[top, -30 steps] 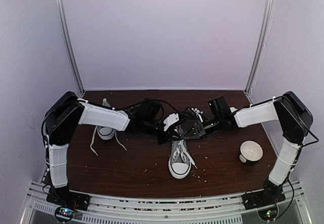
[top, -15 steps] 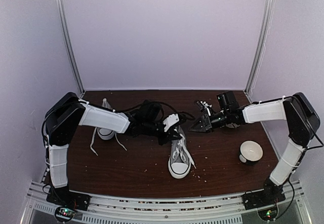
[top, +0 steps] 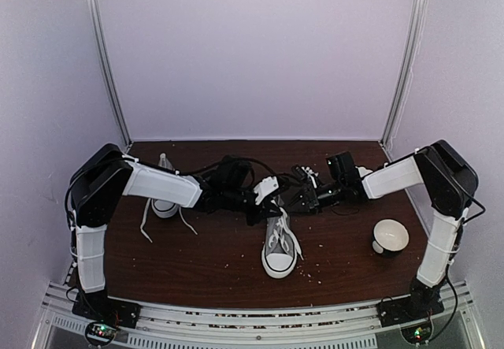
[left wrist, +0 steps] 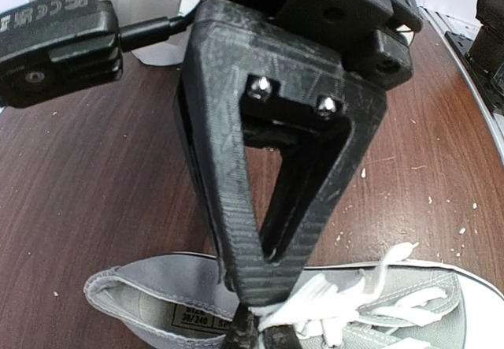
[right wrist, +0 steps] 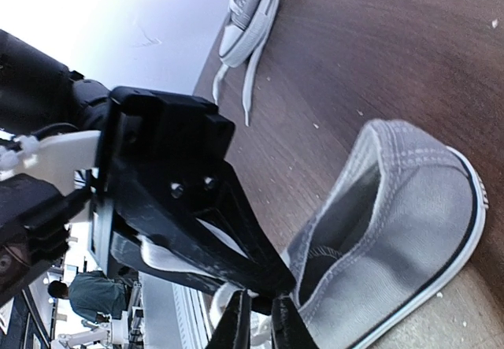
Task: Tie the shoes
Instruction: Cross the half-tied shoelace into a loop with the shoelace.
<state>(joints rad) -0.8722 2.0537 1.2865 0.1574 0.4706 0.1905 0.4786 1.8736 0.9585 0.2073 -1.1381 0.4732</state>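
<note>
Top view: both arms meet over the heel end of the near sneaker, which stands mid-desk with its toe toward the arm bases. The left pincer and right pincer sit just beside each other above its tongue. The far sneaker is at back left, half under the left arm, with its laces loose on the desk. A white cup stands well apart on the right.

Step, as I judge it: working the laces into a knot on the near sneaker. To do it well, keep the lace taut, have the right pincer take the free strand close to the left tips, then pull sideways and low so the shoe doesn't lift or slide.

Left wrist: the left pincer is closed, tips down on a bunch of white lace at the tongue. It looks like it pinches it. The grey collar and size label lie just left of the fingertips.

Right wrist: the right pincer is nearly closed with a thin gap. Can't tell if any lace is in it. The left pincer's black finger crosses just ahead with lace beneath it. The sneaker's open heel lies just right of the tips, close, contact unclear. The far sneaker is in the background.
</note>
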